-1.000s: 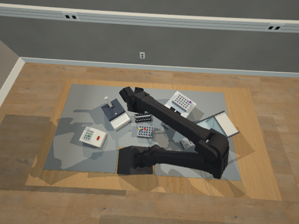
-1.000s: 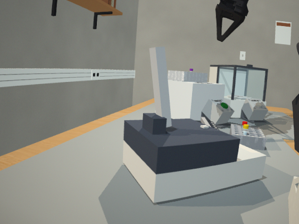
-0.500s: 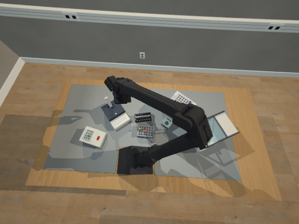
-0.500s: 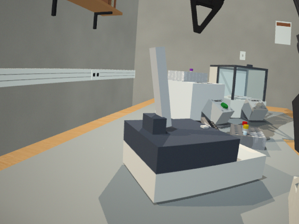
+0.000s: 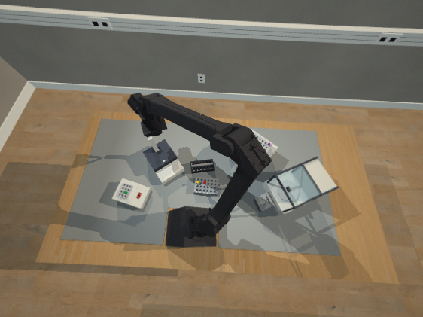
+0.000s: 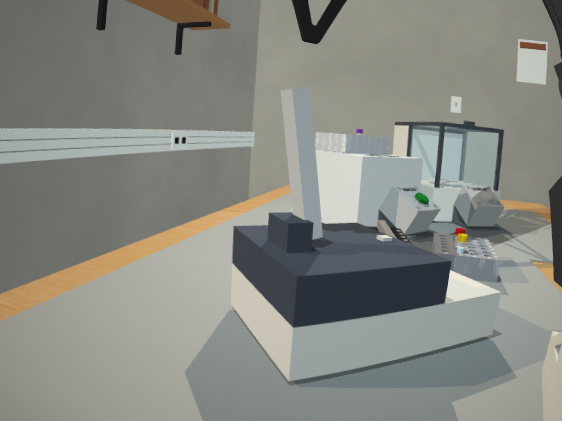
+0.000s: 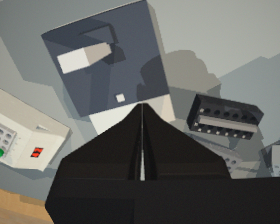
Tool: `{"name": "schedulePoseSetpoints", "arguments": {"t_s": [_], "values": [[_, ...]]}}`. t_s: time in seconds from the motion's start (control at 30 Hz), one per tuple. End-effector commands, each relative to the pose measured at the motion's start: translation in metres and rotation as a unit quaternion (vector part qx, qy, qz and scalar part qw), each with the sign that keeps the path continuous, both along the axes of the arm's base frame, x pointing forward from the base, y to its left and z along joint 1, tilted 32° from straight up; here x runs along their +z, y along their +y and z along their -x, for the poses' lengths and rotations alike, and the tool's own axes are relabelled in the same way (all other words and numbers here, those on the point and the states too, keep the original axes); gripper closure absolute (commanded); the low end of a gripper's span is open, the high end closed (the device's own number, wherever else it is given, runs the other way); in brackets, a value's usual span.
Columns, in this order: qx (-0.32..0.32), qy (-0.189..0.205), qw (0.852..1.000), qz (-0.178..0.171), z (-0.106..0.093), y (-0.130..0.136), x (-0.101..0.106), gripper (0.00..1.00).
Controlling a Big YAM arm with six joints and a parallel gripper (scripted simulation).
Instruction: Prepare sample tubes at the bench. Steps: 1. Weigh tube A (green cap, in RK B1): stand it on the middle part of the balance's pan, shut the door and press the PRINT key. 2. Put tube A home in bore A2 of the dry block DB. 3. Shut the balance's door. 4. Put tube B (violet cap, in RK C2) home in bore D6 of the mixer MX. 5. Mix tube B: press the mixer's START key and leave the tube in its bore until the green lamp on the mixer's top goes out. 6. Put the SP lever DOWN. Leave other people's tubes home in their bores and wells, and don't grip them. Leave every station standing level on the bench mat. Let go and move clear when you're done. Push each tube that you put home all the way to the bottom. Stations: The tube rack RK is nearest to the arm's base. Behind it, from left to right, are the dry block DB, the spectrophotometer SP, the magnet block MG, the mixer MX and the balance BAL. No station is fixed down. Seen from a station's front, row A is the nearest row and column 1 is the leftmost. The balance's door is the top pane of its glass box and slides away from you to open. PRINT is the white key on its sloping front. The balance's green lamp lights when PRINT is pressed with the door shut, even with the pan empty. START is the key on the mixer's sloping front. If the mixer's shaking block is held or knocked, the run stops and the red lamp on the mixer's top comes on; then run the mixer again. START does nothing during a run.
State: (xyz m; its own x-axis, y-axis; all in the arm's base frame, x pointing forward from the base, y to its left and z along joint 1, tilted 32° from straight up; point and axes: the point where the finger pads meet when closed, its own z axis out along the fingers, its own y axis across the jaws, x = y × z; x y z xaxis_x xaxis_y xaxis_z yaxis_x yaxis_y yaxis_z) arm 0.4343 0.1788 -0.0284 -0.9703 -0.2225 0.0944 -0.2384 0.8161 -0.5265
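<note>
Above the dark-topped instrument (image 5: 159, 156) (image 6: 340, 261) (image 7: 107, 60) left of the overhead frame's center, a closed gripper (image 6: 311, 38) (image 7: 142, 111) hangs with nothing held. Its upright lever (image 5: 153, 144) (image 6: 304, 163) (image 7: 84, 58) stands nearby.

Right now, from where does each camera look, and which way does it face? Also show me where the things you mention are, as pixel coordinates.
Top: high above the bench, facing down and toward the wall; it shows nearly the whole arm (image 5: 246, 149).
Exterior: low at the bench's left side, facing across it, with the dark box (image 5: 159, 160) (image 6: 350, 271) (image 7: 135, 60) nearest; parts of the arm and gripper (image 6: 312, 38) show above and right.
Wrist: on the arm's end, facing down past the gripper's closed fingers.
Top and wrist share the black block (image 5: 202, 170) (image 7: 202, 131).
</note>
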Motion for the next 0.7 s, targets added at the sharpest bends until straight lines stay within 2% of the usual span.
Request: {"name": "schedulePoseSetpoints", "arguments": {"t_s": [0.0, 0.17, 0.2, 0.27, 0.3, 0.33, 0.4, 0.5, 0.53, 0.6, 0.67], "values": [[0.045, 0.026, 0.999, -0.004, -0.027, 0.039, -0.005, 1.00], [0.081, 0.081, 0.993, -0.011, -0.049, 0.065, -0.025, 1.00], [0.084, 0.081, 0.993, -0.011, -0.052, 0.074, -0.029, 1.00], [0.084, 0.081, 0.993, -0.011, -0.052, 0.074, -0.029, 1.00], [0.077, 0.094, 0.992, -0.014, -0.065, 0.063, -0.033, 1.00], [0.088, 0.107, 0.990, -0.016, -0.068, 0.071, -0.037, 1.00], [0.103, 0.107, 0.989, -0.014, -0.067, 0.094, -0.043, 1.00], [0.099, 0.107, 0.989, -0.014, -0.070, 0.090, -0.042, 1.00], [0.098, 0.088, 0.991, -0.025, -0.078, 0.092, -0.017, 1.00], [0.096, 0.089, 0.991, -0.024, -0.077, 0.088, -0.017, 1.00], [0.094, 0.104, 0.990, -0.016, -0.065, 0.079, -0.025, 1.00]]}}
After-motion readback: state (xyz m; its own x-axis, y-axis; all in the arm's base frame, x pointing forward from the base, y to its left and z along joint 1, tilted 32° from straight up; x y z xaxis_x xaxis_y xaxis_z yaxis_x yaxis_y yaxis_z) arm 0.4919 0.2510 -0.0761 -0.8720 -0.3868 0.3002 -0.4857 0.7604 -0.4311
